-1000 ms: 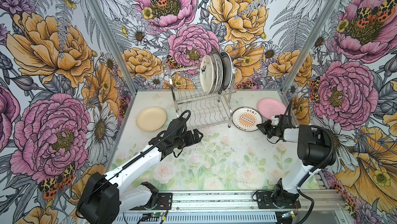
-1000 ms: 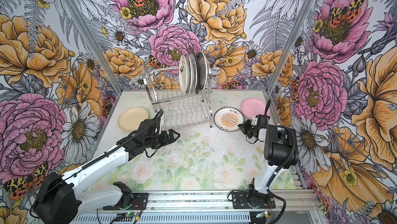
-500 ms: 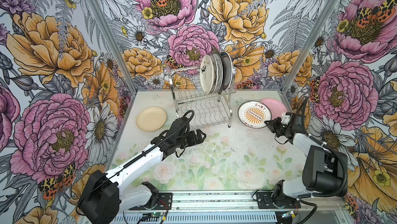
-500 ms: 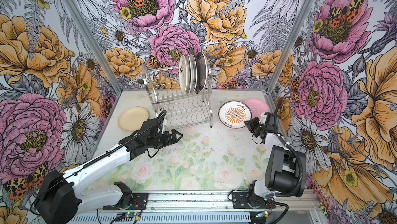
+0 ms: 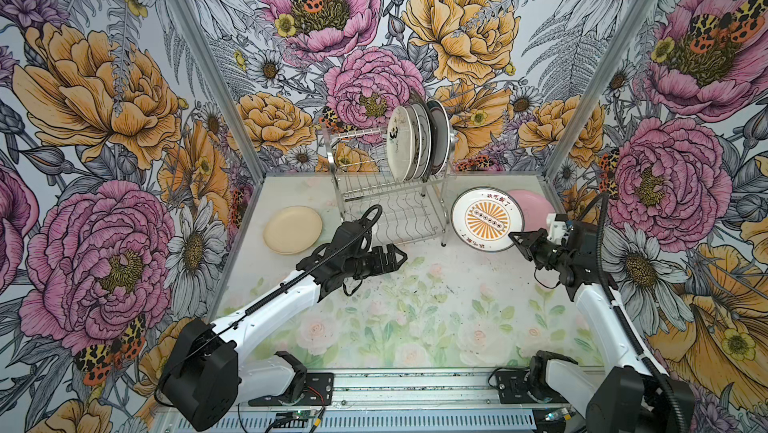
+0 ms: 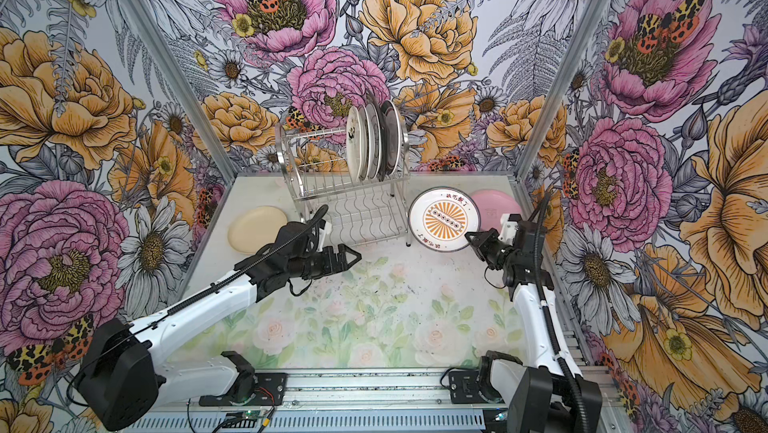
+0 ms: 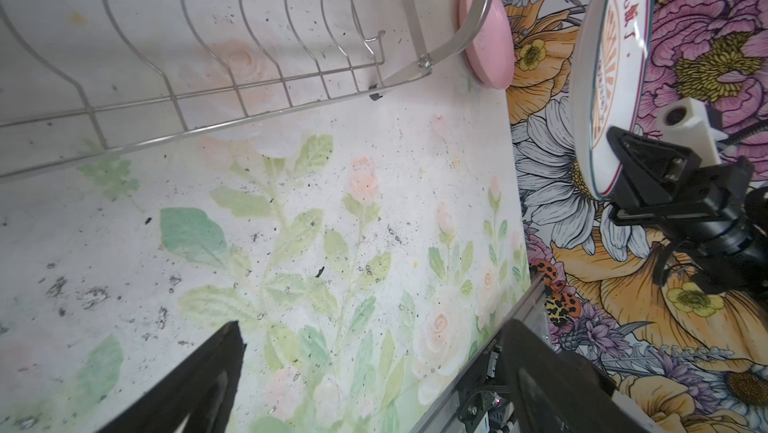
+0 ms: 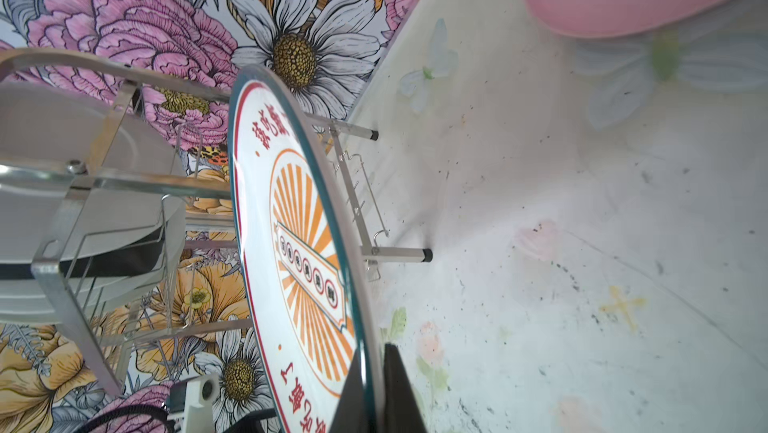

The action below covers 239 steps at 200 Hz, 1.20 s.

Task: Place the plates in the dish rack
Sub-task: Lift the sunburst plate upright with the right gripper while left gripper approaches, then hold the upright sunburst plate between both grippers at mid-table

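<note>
**Jaws: right pair pinched on a plate, left pair wide and empty**

Our right gripper [image 5: 516, 239] has its jaws closed down on the near rim of the sunburst plate [image 5: 485, 219]. We hold it clear of the table [image 5: 436, 306], tipped up towards standing on edge, just to the right of the dish rack [image 5: 335, 177]. Our left gripper [image 5: 395, 259] hangs over the middle of the table in front of the rack. Its jaws are spread about as far as they go, with nothing between them.

As we judge it, the job is past halfway. A row of racked plates [image 5: 405, 148] stands on edge at the right end of the upper tier. They sit too tightly together for a sure count, perhaps four or five, with one dark plate among the pale ones. The lower tier looks empty. Three plates are outside the rack:
- The sunburst plate is in our grip.
- The pink plate [image 5: 536, 205] lies flat at the back right corner of the table, partly hidden behind the sunburst plate in both top views.
- The cream plate [image 5: 293, 229] lies flat near the left edge, towards the back.

The rack itself stands at the middle of the back edge.

We see writing on the sunburst plate only. Red Chinese characters run along the rim at two opposite spots, and they look like 该吃饭了, though we are not certain. A banner across the orange rays carries six small circled characters, too small to read. The nearest racked plate bears a small black mark that we cannot make out. We see no brand name anywhere.
</note>
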Available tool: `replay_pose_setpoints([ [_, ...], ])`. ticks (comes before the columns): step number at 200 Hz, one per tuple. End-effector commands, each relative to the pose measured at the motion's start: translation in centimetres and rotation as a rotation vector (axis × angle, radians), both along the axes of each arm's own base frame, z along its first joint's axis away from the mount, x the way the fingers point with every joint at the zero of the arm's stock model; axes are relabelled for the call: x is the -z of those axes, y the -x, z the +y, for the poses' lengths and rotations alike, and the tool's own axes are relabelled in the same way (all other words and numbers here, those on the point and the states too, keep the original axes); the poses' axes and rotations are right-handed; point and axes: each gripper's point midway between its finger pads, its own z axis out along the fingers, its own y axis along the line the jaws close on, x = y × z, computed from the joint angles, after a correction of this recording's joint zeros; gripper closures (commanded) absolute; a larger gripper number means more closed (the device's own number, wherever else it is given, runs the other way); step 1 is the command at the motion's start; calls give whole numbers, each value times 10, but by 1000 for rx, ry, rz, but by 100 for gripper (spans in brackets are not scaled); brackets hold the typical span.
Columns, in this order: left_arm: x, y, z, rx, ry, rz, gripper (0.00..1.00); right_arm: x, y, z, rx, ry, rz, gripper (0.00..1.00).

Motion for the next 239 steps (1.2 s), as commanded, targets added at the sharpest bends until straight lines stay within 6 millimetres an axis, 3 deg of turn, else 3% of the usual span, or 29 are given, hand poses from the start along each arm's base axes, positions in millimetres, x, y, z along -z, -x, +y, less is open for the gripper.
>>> replay_pose_setpoints([
  [1, -34, -6, -15, 76, 91, -81, 4, -15, 19, 23, -80, 15, -20, 100],
  [61, -72, -8, -26, 145, 239, -143, 12, -24, 47, 80, -285, 52, -30, 100],
  [133, -73, -3, -37, 204, 299, -128, 32, -38, 56, 130, -470, 74, -59, 100],
  [161, -74, -2, -39, 219, 314, -126, 47, -39, 56, 138, -503, 79, -61, 100],
  [231, -76, 1, -35, 205, 349, -116, 100, -53, 52, 150, -576, 70, -106, 100],
  [239, -76, 2, -35, 205, 355, -115, 100, -56, 53, 152, -593, 64, -116, 95],
])
